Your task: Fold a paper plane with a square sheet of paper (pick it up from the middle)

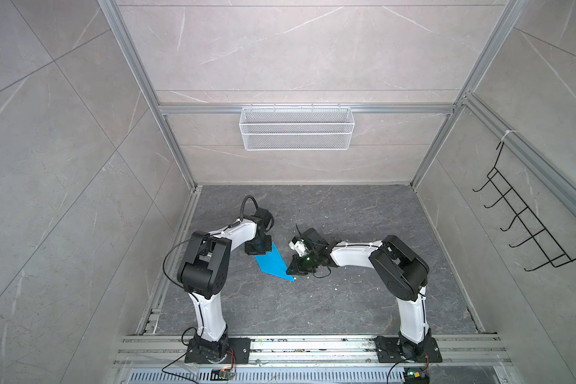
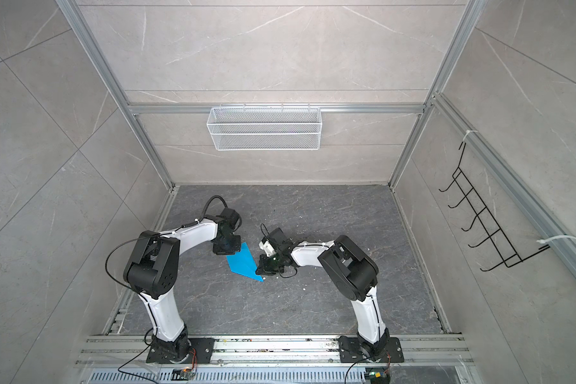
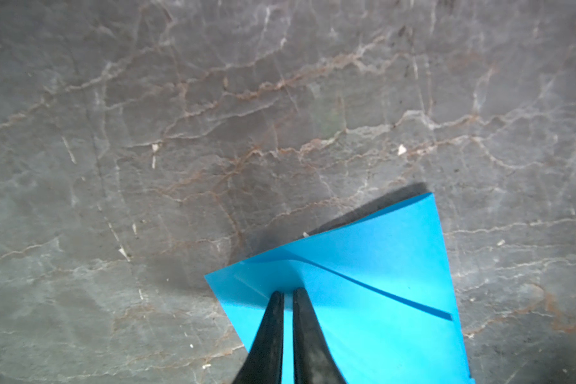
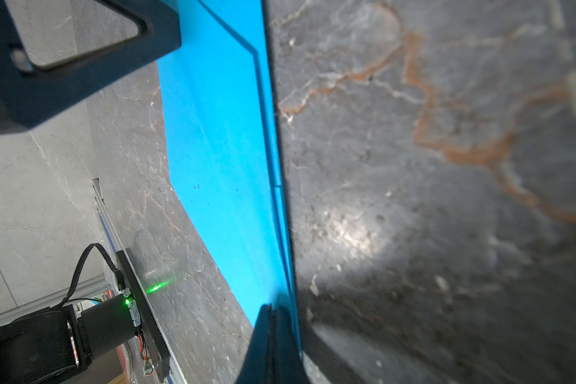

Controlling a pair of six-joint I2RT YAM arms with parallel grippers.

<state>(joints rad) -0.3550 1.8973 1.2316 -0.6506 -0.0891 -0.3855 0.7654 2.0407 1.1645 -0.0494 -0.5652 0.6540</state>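
Observation:
The sheet of paper (image 1: 271, 262) (image 2: 241, 261) is bright blue and lies on the dark stone floor, folded into a pointed kite-like shape with its tip toward the front right. In the left wrist view the paper (image 3: 379, 282) shows a diagonal fold line. My left gripper (image 1: 261, 254) (image 3: 288, 292) points down at its wide back end. Its fingers stand almost together with a thin slit, tips on the paper. My right gripper (image 1: 295, 271) (image 4: 275, 309) is shut, its tips down on the paper (image 4: 220, 149) near the pointed end.
A white wire basket (image 1: 296, 128) hangs on the back wall. A black wire rack (image 1: 526, 226) hangs on the right wall. Aluminium rails (image 1: 313, 349) run along the front under both arm bases. Small white crumbs (image 3: 401, 149) dot the floor.

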